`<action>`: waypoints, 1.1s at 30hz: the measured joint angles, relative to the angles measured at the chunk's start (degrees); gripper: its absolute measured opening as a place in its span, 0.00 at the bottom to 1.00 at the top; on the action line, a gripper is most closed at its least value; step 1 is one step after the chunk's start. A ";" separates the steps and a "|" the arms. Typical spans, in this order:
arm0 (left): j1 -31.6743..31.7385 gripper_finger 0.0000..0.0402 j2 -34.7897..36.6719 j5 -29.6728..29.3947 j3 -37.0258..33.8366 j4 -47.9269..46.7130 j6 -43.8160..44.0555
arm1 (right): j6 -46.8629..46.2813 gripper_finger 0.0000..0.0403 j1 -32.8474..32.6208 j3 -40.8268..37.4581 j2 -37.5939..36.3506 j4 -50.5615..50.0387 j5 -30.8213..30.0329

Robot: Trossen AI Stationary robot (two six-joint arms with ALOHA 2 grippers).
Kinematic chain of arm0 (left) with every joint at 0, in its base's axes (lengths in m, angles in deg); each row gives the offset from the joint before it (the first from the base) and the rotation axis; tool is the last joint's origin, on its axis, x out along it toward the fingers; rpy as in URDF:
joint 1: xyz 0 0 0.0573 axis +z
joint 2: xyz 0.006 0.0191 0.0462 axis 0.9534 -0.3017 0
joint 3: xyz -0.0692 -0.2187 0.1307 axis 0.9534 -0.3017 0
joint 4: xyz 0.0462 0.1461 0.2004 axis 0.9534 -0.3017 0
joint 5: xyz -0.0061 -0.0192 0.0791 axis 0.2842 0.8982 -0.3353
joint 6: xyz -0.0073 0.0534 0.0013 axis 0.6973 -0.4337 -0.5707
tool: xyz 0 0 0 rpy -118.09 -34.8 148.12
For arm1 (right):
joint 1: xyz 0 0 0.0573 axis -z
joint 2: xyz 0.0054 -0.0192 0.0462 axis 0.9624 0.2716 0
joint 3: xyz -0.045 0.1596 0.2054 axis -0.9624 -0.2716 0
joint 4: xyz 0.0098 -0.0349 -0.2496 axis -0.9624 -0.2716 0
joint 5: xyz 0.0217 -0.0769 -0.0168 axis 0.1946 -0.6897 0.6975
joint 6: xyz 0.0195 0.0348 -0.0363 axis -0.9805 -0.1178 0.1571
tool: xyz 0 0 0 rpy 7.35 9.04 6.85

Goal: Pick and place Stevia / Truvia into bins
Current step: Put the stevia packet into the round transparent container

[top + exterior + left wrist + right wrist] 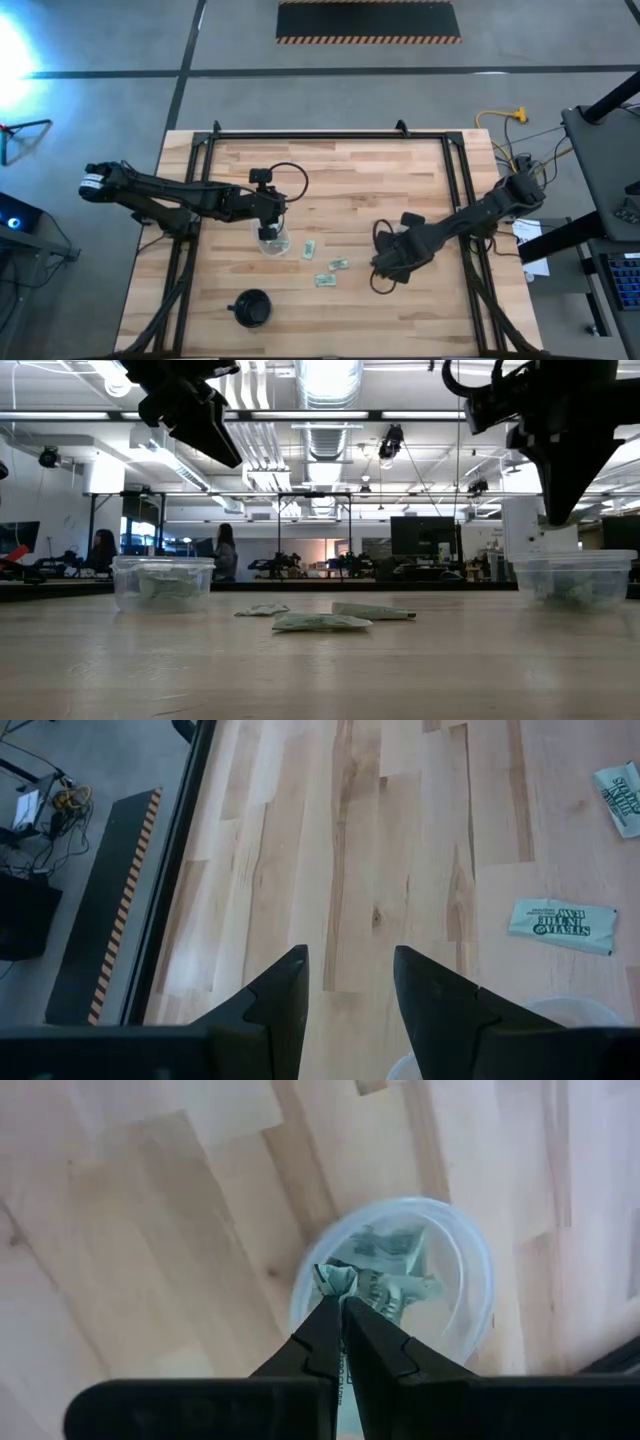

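Holding a packet [336, 1278] in the closed right tool [339, 1302] above a cup [470, 1240], we judge it light, limp paper; pinch one edge. Left tool [348, 982] stands open, empty.

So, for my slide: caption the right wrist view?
Right gripper pinching a sweetener packet above a clear cup holding packets.

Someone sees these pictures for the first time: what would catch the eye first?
The right gripper, shut on a crumpled green packet, hovers above a clear cup holding more packets. The left gripper hangs open over the other cup. Three loose packets lie between the arms.
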 joint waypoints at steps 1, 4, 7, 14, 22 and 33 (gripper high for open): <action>0.00 0.33 0.00 0.00 0.00 -0.02 0.02 | -0.83 0.02 0.00 -0.72 -0.67 0.22 -0.24; 0.00 0.33 0.00 0.00 0.04 0.00 0.04 | -2.83 0.02 0.12 -3.38 -2.34 0.40 -1.31; 0.00 0.33 0.02 0.00 0.09 0.04 0.04 | -5.11 0.02 0.40 -6.95 -3.52 1.34 -1.44; 0.00 0.33 0.02 0.02 0.06 0.04 0.05 | -8.61 0.06 0.50 -11.82 -4.75 5.13 -3.71; 0.00 0.33 0.01 0.02 0.02 0.11 0.06 | -8.37 0.25 0.50 -11.44 -6.56 4.93 -5.95; -0.74 0.33 -1.97 15.28 -0.52 2.42 -0.18 | 0.03 0.38 -3.81 -8.79 -10.92 14.19 -12.36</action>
